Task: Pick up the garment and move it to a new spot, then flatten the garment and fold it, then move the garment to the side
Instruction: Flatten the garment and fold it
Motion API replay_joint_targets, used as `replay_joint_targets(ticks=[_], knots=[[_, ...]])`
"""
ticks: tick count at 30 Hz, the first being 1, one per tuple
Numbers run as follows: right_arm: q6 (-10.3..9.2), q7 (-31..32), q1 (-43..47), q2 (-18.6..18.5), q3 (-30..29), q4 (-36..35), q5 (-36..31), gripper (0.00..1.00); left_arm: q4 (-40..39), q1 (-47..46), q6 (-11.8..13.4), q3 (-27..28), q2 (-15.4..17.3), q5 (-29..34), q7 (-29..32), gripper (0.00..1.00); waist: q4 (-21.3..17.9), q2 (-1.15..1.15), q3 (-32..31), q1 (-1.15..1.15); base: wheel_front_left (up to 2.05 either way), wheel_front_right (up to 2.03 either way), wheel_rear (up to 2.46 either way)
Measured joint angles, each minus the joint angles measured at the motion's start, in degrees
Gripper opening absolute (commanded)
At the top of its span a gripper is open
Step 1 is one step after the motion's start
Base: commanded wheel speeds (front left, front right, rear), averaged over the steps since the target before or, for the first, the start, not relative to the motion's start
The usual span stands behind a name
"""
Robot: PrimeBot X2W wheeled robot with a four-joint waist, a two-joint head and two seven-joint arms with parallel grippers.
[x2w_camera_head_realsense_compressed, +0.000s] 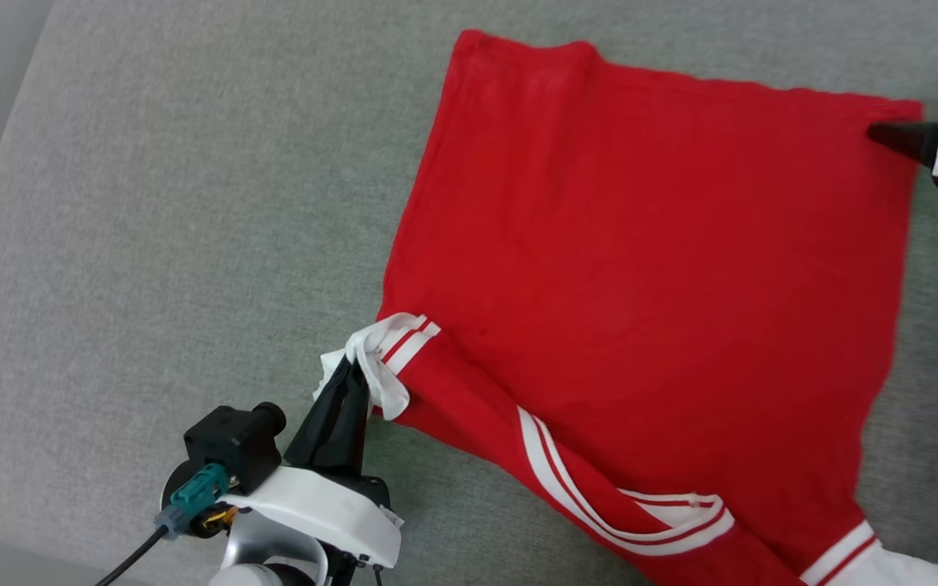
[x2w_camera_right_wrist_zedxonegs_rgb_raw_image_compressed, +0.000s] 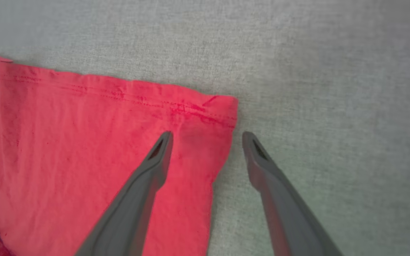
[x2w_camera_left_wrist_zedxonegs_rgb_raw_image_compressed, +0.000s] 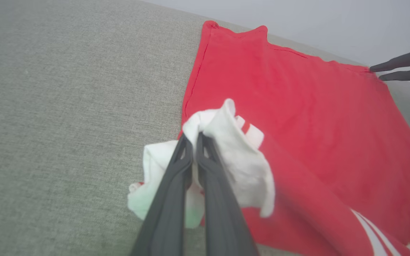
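Grey woven-fabric worktop (x2w_camera_head_realsense_compressed: 151, 244) sits under everything. On it we have the red cloth T-shirt with white, stripe-trimmed sleeves (x2w_camera_head_realsense_compressed: 648, 268), spread mostly flat with a plain side up. It spans from our left hand (x2w_camera_head_realsense_compressed: 348, 370) across to our right hand (x2w_camera_head_realsense_compressed: 880, 133).

Left hand: fingers together, clamped on the bunched white sleeve (x2w_camera_head_realsense_compressed: 383, 382). In the left wrist view the sleeve cloth (x2w_camera_left_wrist_zedxonegs_rgb_raw_image_compressed: 240, 160) crumples around both sides of the tips (x2w_camera_left_wrist_zedxonegs_rgb_raw_image_compressed: 192, 137).

Right hand (x2w_camera_right_wrist_zedxonegs_rgb_raw_image_compressed: 208, 137): fingers apart, straddling the stitched hem corner (x2w_camera_right_wrist_zedxonegs_rgb_raw_image_compressed: 222, 110). One finger is over red cloth, the other over bare worktop just beside the shirt's edge. We can't tell whether either touches down.

The striped collar (x2w_camera_head_realsense_compressed: 664, 521) lies between the left hand and the second white sleeve (x2w_camera_head_realsense_compressed: 884, 561), well apart from the right hand.
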Motion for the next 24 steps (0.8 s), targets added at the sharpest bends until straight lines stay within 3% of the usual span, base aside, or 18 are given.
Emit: replay_joint_targets(ticks=[9,10,11,12,18,24], knots=[[0.02,5.5,-1.4,0.5,-1.7,2.4,-3.2,1.0,1.3,-1.2,-0.7,-1.0,-1.0,-0.1,-1.1,0.0,2.7,0.0,2.6,-0.01,0.0,0.0,0.0],[0.02,5.9,-1.5,0.6,-2.0,2.5,-3.3,0.42,1.5,-1.2,-0.7,-1.0,-1.1,-0.1,-1.1,0.0,2.8,0.0,2.7,-0.01,0.0,0.0,0.0],[0.02,6.1,-1.5,0.6,-2.2,2.4,-3.5,0.13,1.7,-1.2,-0.7,-1.1,-1.1,-0.1,-1.1,0.0,2.7,0.0,2.6,-0.01,0.0,0.0,0.0],[0.02,6.3,-1.5,0.7,-2.3,2.4,-3.6,0.0,1.9,-1.4,-0.8,-1.3,-1.1,-0.2,-1.1,0.0,2.7,0.0,2.6,-0.01,0.0,0.0,0.0],[0.01,5.9,-0.3,0.3,0.2,0.6,-3.7,0.0,3.0,-2.1,-1.2,-1.4,-1.2,-0.5,-1.2,0.0,3.1,0.0,1.4,-0.01,0.0,0.0,0.0],[0.01,3.3,1.5,-3.4,9.7,-4.9,-2.7,0.0,3.4,-0.6,-0.3,-0.3,0.1,-0.8,-1.1,0.0,1.8,0.0,-1.6,-0.01,0.0,0.0,0.0]])
